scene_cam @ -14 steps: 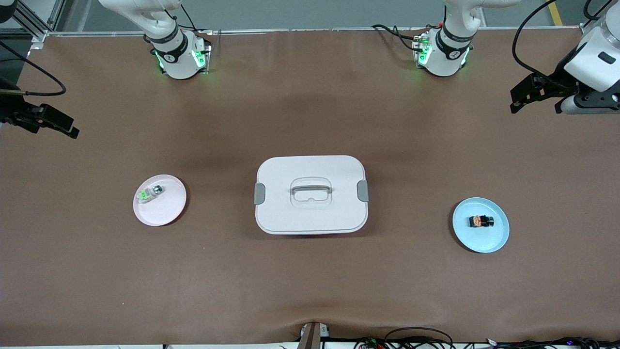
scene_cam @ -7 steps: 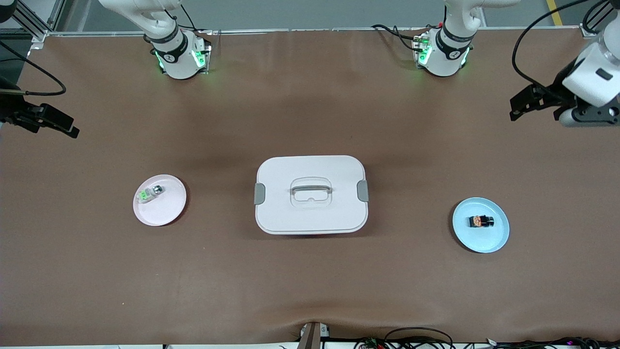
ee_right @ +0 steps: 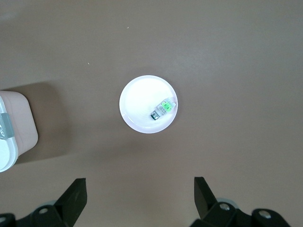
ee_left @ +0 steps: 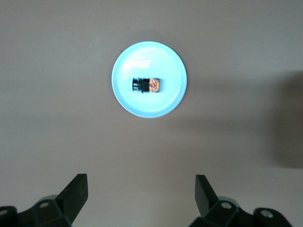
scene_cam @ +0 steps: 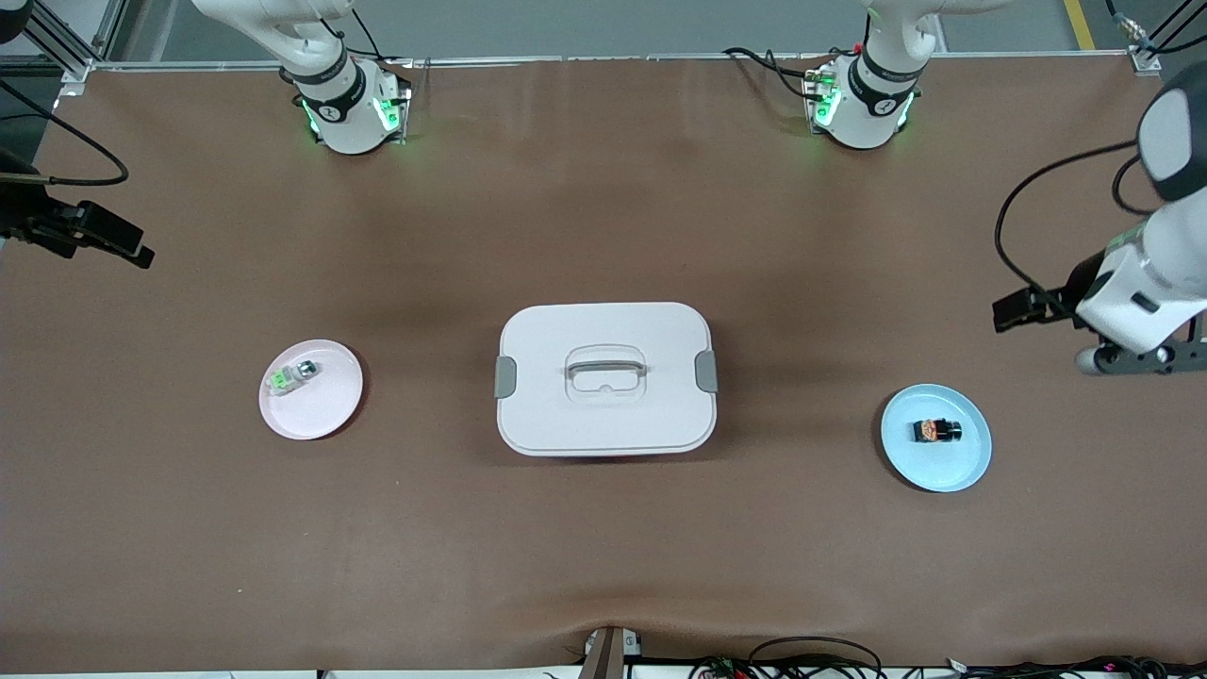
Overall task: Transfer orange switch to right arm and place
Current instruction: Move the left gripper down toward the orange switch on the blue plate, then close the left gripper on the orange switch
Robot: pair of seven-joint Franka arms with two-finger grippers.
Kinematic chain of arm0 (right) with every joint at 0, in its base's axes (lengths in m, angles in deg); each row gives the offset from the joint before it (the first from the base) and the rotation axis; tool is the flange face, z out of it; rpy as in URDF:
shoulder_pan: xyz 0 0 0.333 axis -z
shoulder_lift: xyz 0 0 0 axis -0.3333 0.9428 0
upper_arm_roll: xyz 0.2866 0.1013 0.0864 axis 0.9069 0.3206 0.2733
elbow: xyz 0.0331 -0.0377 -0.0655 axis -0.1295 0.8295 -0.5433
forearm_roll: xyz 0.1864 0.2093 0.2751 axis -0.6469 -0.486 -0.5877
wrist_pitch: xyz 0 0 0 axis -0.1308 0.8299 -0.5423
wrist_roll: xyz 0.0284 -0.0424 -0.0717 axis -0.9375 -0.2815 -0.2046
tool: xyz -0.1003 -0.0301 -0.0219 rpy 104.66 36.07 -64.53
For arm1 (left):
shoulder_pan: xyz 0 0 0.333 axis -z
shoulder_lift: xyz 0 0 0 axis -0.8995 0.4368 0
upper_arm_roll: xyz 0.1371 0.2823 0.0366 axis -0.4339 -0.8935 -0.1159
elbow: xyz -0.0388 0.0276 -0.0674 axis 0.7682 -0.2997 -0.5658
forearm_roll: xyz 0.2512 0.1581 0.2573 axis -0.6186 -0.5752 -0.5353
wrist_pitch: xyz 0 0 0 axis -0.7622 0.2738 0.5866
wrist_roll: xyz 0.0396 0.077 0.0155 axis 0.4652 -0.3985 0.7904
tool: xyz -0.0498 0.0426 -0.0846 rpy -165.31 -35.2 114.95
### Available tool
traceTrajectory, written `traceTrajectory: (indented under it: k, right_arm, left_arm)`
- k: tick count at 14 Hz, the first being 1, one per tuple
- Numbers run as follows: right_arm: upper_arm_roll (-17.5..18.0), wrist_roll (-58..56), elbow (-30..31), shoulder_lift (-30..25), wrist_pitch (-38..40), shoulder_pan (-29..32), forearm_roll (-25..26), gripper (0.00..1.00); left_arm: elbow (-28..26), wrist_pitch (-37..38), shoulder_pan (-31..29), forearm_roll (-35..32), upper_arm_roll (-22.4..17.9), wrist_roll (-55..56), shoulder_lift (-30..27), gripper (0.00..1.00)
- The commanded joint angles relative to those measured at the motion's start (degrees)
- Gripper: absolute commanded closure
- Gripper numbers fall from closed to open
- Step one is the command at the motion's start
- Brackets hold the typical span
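The orange switch (scene_cam: 936,431) lies untouched in the blue plate (scene_cam: 971,467), probably awaiting pickup; the left gripper (ee_left: 141,196), fingers spread and empty, hangs above the table near that plate; the right gripper (ee_right: 140,196), also spread, waits high over the pink plate (ee_right: 137,101) holding a green switch (ee_right: 163,108); a lidded white box (scene_cam: 603,378) sits between the plates.

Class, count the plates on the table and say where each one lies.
2. The pink plate lies toward the right arm's end of the table, the blue plate toward the left arm's end, with the white box between them. None seems hidden.
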Motion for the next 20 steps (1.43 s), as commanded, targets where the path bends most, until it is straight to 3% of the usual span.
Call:
traceTrajectory:
  k: [1,4,10,13,16,20]
  right_arm:
    - [-0.26,0.24,0.06,-0.82,0.41,-0.34,0.04,0.0]
    - [-0.26,0.24,0.06,-0.82,0.49,-0.34,-0.05,0.0]
    - [-0.26,0.24,0.06,-0.82,0.58,-0.34,0.04,0.0]
    - [-0.18,0.24,0.06,-0.82,0.58,-0.52,0.04,0.0]
    - [-0.18,0.24,0.06,-0.82,0.85,-0.52,0.04,0.0]
    - [-0.18,0.24,0.06,-0.82,0.93,-0.52,0.04,0.0]
  left_arm:
    - [-3.01,-7.04,-0.86,-1.62,0.15,-0.88,1.81,0.0]
    - [-6.89,-15.93,-1.66,-1.62,0.15,-2.19,5.14,0.0]
    - [-6.98,-27.36,-4.82,-1.27,0.33,-9.58,14.9,0.0]
    - [-6.9,-31.06,-4.82,-0.65,0.41,-8.97,18.07,0.0]
    - [-6.98,-33.96,-4.74,4.86,0.41,-8.61,21.05,0.0]
    - [-6.98,-35.91,-4.47,5.06,0.41,-8.7,24.13,0.0]
